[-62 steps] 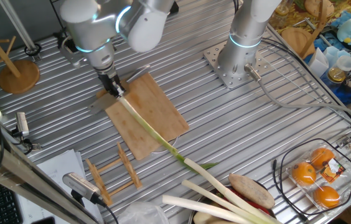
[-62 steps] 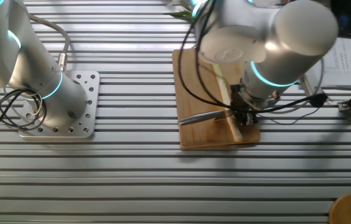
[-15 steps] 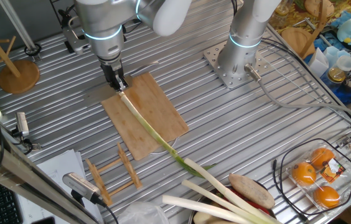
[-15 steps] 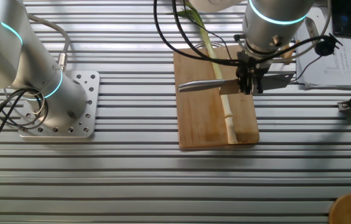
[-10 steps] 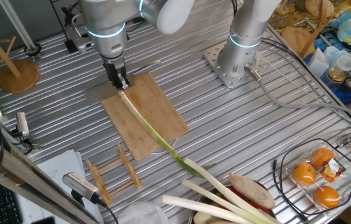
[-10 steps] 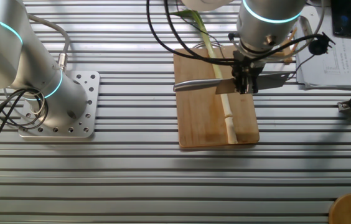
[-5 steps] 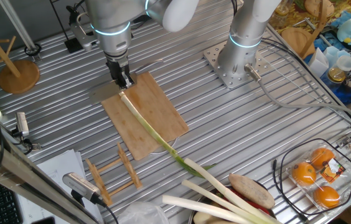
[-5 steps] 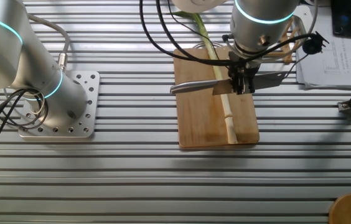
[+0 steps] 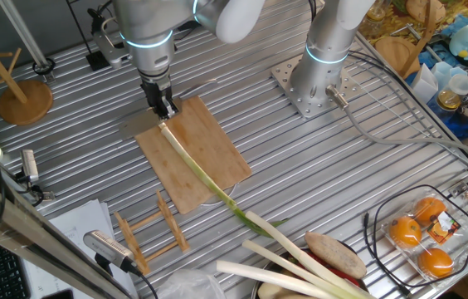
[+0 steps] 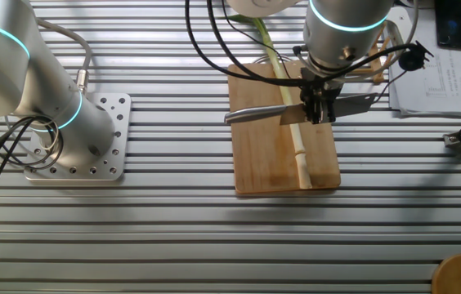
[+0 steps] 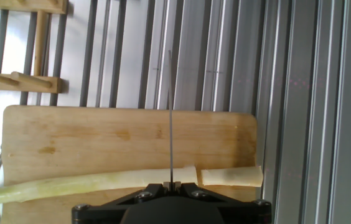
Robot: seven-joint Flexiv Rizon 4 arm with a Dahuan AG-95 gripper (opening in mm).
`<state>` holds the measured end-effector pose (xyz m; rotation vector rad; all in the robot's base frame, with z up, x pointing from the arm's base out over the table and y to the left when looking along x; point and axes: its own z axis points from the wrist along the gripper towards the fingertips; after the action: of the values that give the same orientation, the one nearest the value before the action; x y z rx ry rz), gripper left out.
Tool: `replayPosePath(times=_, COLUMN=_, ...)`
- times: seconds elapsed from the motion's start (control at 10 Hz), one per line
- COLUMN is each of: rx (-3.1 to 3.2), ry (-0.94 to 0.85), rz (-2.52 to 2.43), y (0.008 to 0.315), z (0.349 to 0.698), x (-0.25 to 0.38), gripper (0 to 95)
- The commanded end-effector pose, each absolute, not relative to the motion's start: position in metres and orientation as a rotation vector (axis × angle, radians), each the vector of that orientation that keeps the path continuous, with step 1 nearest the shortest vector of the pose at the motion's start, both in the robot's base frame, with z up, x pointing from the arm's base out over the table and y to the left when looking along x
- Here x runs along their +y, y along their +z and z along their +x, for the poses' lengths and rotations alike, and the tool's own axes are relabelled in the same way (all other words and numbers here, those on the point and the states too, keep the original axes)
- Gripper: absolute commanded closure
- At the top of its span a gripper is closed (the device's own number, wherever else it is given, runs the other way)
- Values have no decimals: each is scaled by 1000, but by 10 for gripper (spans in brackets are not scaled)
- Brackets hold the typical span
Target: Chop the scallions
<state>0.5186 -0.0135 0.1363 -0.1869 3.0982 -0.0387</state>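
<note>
My end effector (image 10: 321, 113) is clamped on the knife (image 10: 257, 114), blade edge-down across the scallions (image 11: 94, 181) on the cutting board (image 10: 267, 155) directly beneath me. A short cut piece (image 11: 231, 176) lies just beyond the blade. Since half a second ago, nothing has visibly shifted.

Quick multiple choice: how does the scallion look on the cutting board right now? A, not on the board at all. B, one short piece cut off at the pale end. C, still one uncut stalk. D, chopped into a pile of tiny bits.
B: in the hand view a gap separates one short pale piece from the rest of the scallion on the cutting board, with the knife held edge-on above that spot.
</note>
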Motion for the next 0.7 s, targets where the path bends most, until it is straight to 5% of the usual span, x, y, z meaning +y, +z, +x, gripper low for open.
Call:
replayPosePath(times=0.1, rx=3091, ry=-42, rz=-186, y=136, z=518, x=-14, gripper=950)
replayPosePath(times=0.7, rx=3090, ry=-49, rz=-195, y=136, z=518, x=-13, gripper=950)
